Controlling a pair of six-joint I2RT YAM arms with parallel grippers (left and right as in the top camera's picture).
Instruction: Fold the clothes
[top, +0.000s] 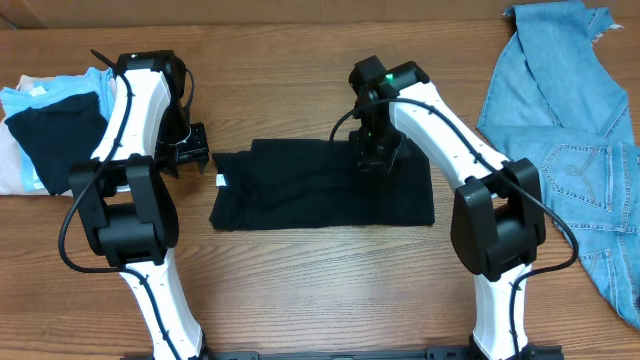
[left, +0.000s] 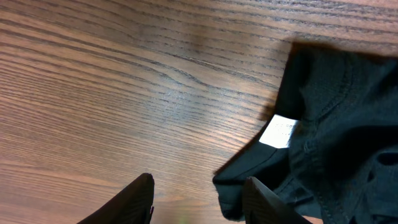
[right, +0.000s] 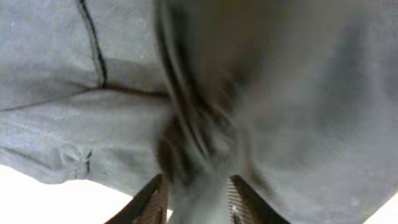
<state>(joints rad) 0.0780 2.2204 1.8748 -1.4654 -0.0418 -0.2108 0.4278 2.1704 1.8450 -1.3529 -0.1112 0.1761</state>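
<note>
A black garment (top: 320, 190) lies folded into a rectangle in the middle of the wooden table. My left gripper (top: 195, 150) is open and empty, just off the garment's left edge. In the left wrist view the jaws (left: 199, 199) hover over bare wood, with the garment's corner (left: 342, 112) and its white label (left: 278, 132) beside the right finger. My right gripper (top: 375, 160) is down on the garment's upper right part. In the right wrist view its jaws (right: 198, 199) are part open at a bunched fold of the dark fabric (right: 62, 81).
A pile of clothes (top: 50, 120), light blue, dark navy and pale pink, lies at the table's left edge. A blue denim garment (top: 570, 150) is spread along the right side. Bare wood shows in front of the black garment.
</note>
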